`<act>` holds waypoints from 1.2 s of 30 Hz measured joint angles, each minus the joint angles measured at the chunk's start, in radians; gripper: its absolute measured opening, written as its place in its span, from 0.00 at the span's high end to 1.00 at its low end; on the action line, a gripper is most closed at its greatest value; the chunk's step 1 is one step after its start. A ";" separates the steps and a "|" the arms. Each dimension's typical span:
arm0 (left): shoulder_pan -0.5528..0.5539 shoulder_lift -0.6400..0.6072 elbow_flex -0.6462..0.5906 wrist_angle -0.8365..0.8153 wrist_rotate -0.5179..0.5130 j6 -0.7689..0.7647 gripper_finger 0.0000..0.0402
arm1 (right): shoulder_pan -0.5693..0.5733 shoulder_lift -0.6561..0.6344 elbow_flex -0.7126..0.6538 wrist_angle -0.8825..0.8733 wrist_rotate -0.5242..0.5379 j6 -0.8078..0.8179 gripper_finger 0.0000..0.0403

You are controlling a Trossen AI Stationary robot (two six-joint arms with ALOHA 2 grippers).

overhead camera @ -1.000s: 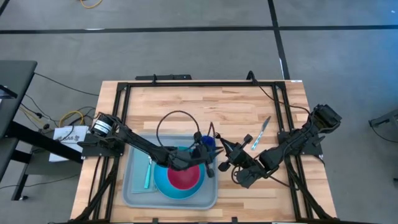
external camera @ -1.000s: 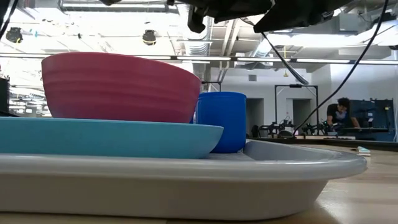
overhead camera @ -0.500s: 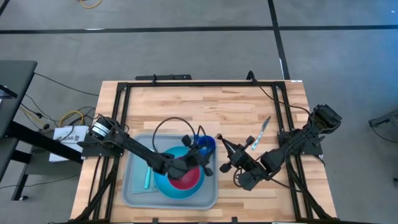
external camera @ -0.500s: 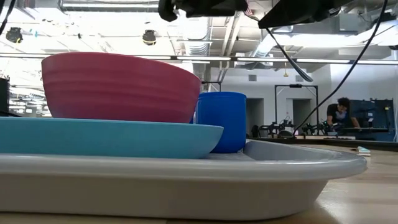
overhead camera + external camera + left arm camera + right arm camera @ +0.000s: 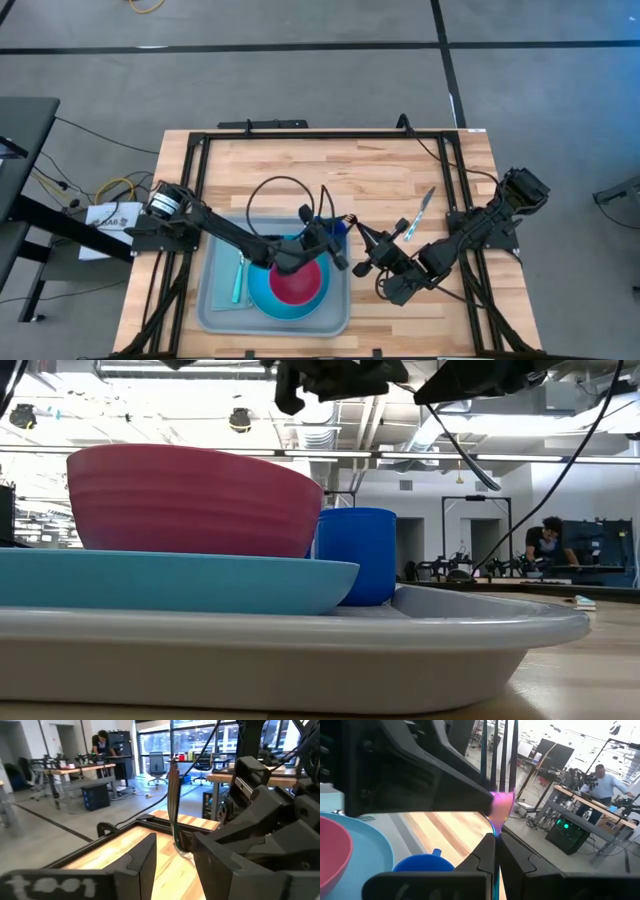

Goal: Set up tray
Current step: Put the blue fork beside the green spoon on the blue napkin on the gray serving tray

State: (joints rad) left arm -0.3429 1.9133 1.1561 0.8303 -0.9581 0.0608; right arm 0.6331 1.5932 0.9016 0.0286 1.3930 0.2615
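Note:
The light grey-blue tray (image 5: 215, 300) lies at the table's near left and fills the front of the low view (image 5: 450, 625). A bright blue plate (image 5: 262, 297) rests on the tray and carries a pink bowl (image 5: 296, 284). A blue cup (image 5: 337, 230) stands on the tray's far right corner, and a teal utensil (image 5: 238, 280) lies along its left side. My left gripper (image 5: 335, 258) hovers part open above the cup, next to my right gripper. My right gripper (image 5: 362, 252), just right of the tray, is shut on an iridescent fork (image 5: 497, 780). My right gripper pinches the fork between its two fingers at the neck just below the tines (image 5: 495, 832). The tines stick out past the fingertips, along the fingers. The fork is lifted clear of the table; its handle is hidden behind the fingers.
A knife (image 5: 420, 211) lies on the bare wood right of centre, beyond my right gripper. A black metal frame (image 5: 330, 133) runs round the table top. The far half of the table is open wood. People work at benches in the room behind.
My left gripper has shifted above the bowl and cup, first a little toward the near edge, then back toward the far edge, turning as it went. My right gripper has kept the fork in about the same place.

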 joint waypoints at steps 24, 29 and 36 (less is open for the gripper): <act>0.035 0.000 0.000 0.058 0.099 0.077 0.98 | -0.002 0.000 0.000 0.010 -0.010 0.000 0.91; 0.036 0.000 0.000 0.057 0.092 0.086 0.99 | -0.011 0.000 0.000 0.010 -0.062 0.000 0.85; 0.029 -0.011 0.000 0.058 0.007 0.204 1.00 | 0.011 -0.004 0.000 0.009 -0.086 -0.051 0.81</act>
State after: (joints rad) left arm -0.3144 1.9026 1.1557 0.8886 -0.9507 0.2649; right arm 0.6445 1.5894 0.9020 0.0376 1.3075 0.2105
